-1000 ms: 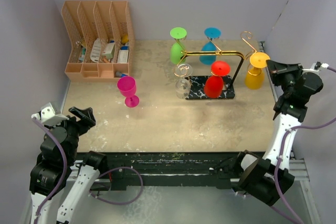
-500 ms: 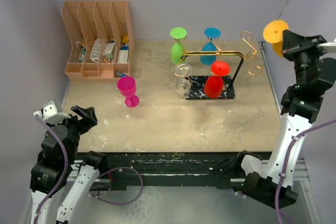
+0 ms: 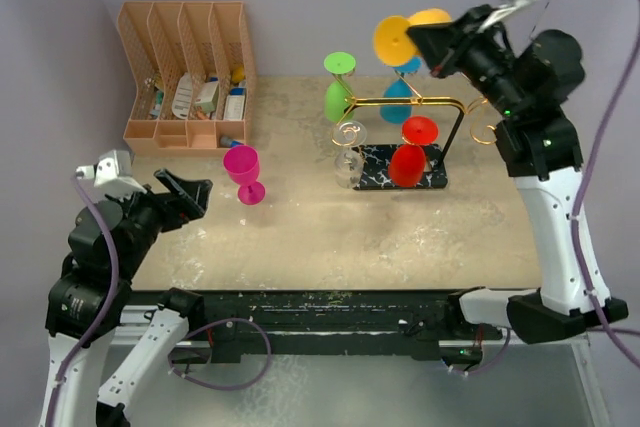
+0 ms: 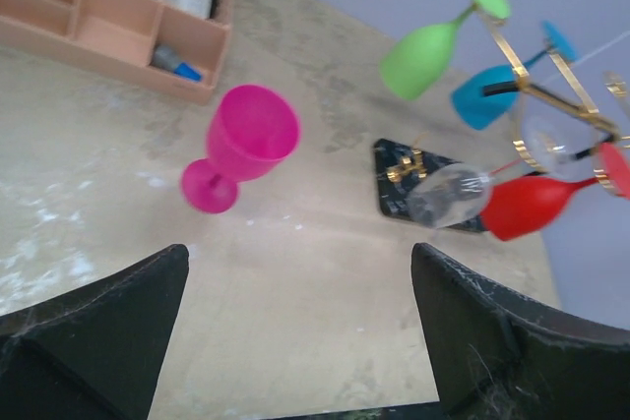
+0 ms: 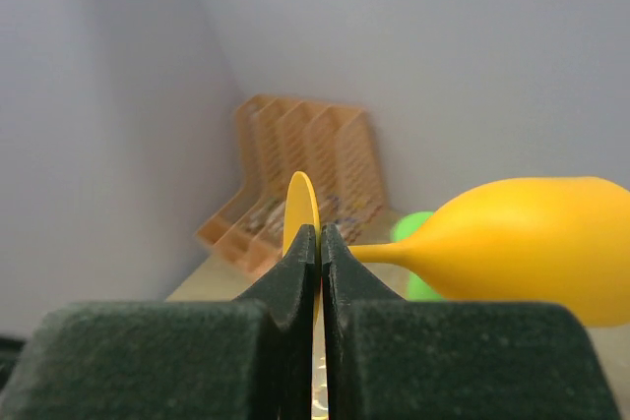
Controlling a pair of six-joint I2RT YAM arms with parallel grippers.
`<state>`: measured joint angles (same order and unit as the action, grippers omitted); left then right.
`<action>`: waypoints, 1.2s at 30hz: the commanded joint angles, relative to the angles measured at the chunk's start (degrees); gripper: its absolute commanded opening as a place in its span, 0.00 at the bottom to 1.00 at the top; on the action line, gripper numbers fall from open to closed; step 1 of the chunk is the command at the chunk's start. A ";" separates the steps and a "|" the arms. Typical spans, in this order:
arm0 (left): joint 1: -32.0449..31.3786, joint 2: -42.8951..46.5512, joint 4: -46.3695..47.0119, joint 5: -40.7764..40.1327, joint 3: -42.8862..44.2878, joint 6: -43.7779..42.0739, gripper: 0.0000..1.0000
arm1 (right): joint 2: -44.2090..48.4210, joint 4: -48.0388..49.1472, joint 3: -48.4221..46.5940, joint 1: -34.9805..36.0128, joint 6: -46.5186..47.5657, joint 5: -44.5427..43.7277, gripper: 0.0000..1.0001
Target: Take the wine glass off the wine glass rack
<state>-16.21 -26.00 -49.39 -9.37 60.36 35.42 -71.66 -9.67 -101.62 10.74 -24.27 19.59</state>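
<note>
Since a second ago the yellow glass (image 3: 392,39) has swung from the rack's (image 3: 418,101) right end to high above it, tipped sideways, clear of the hooks. The right gripper (image 3: 418,45) is pinched on its stem. The left gripper (image 3: 188,193), well left of the rack, has spread wider and is empty. Removal looks done; set-down likely next.
</note>
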 commanded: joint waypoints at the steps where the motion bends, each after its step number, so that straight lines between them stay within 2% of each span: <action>1: -0.10 -5.41 5.61 13.51 7.69 7.11 0.98 | -4.20 -8.24 -9.81 13.52 12.51 -5.38 0.00; 5: -0.11 -8.58 6.59 20.21 11.88 12.84 0.99 | -7.09 -11.17 -13.89 24.33 19.17 -11.74 0.00; 10: -0.09 -10.60 5.28 23.54 16.75 19.26 0.99 | -9.29 -11.81 -13.59 36.97 28.35 -21.26 0.00; 13: -0.15 -11.20 3.70 24.03 18.56 23.61 1.00 | -8.35 -7.83 -7.96 44.39 34.50 -27.96 0.00; 17: -0.09 -10.62 4.00 25.73 16.56 32.96 1.00 | -5.84 -1.97 0.54 52.06 41.79 -35.97 0.00; 22: -0.16 -6.91 16.12 31.99 5.06 48.44 1.00 | -1.67 9.62 14.41 60.73 49.15 -43.17 0.00; 24: -0.14 -6.18 19.65 33.52 1.44 52.25 1.00 | -0.70 13.59 18.69 63.36 50.99 -44.75 0.00; 27: -0.13 -6.86 19.83 34.84 -0.07 52.79 1.00 | -0.61 19.65 23.21 66.81 54.32 -46.85 0.00; 36: -0.08 -6.23 21.90 36.59 -4.67 56.21 0.98 | -2.24 27.34 29.09 71.08 59.44 -48.43 0.00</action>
<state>-16.21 -32.99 -32.58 24.16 58.17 86.56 -74.35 8.32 -73.91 80.79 31.14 -26.13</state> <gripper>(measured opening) 0.989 0.008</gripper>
